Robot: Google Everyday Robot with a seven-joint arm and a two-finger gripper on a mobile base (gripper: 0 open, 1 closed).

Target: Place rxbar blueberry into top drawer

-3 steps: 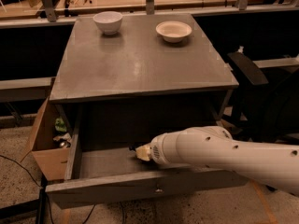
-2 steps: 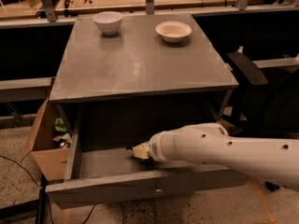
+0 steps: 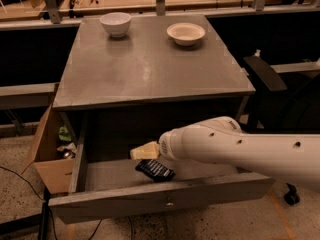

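The top drawer (image 3: pixel 150 200) of the grey cabinet is pulled out, its flat front panel with a small knob facing me. The rxbar blueberry (image 3: pixel 155 169), a dark navy bar with white markings, lies flat on the drawer floor near the middle. My gripper (image 3: pixel 141 152) reaches into the drawer from the right on the white arm, its pale tip just above and to the left of the bar and apart from it.
The grey cabinet top (image 3: pixel 150 69) carries a white bowl (image 3: pixel 115 23) at the back left and a shallower white bowl (image 3: pixel 186 33) at the back right. A brown cardboard box (image 3: pixel 47 159) stands left of the drawer. A dark chair (image 3: pixel 262 74) is at the right.
The gripper has pulled back and up a little. The rxbar blueberry, hidden under the gripper before, now lies uncovered on the drawer floor.
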